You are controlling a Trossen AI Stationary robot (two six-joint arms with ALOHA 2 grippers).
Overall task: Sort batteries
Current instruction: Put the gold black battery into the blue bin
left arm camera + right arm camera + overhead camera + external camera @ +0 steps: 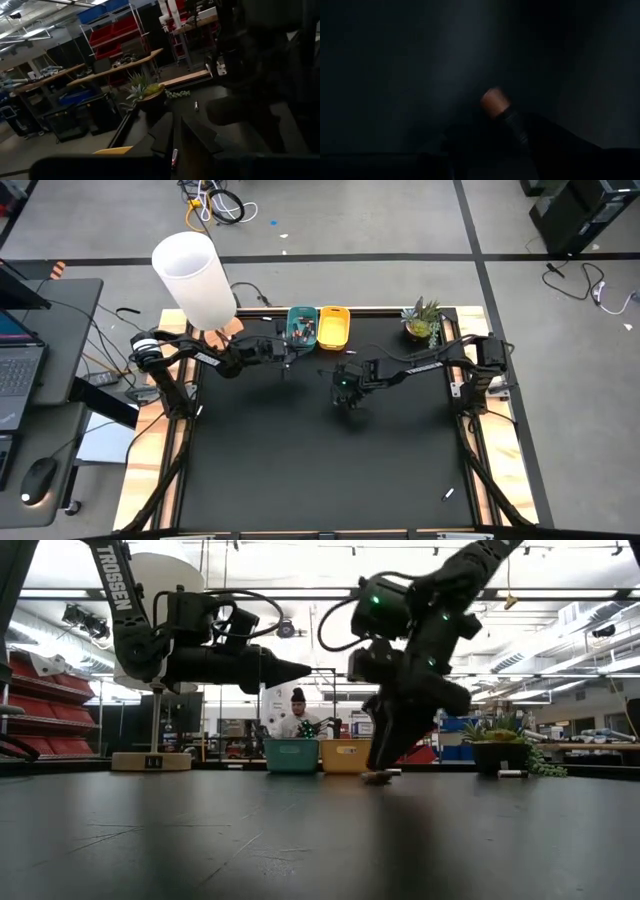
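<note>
My right gripper [380, 768] points down at mid-table [347, 392], its fingers shut on a black battery with a copper end [495, 102] that lies on the mat [378, 777]. My left gripper [303, 670] hovers level above the table just in front of the teal bin [302, 327], which holds several batteries and stands beside the yellow bin [334, 326]. Its fingers are nearly together with nothing between them. Another small battery [196, 105] lies near the plant, and one [449, 494] rests by the table's near right corner. My left gripper has nothing pinched between its two fingers. My right gripper comes from above, pointing down. It pinches the black body [517, 127] of the battery, whose copper end sticks out past the fingers. The battery still lies on the mat.
A potted plant [422, 321] stands at the far right corner. A tall white lamp shade [195, 278] rises by the far left corner. The black mat has wooden rails on its edges. A person [297, 720] sits beyond the far edge.
</note>
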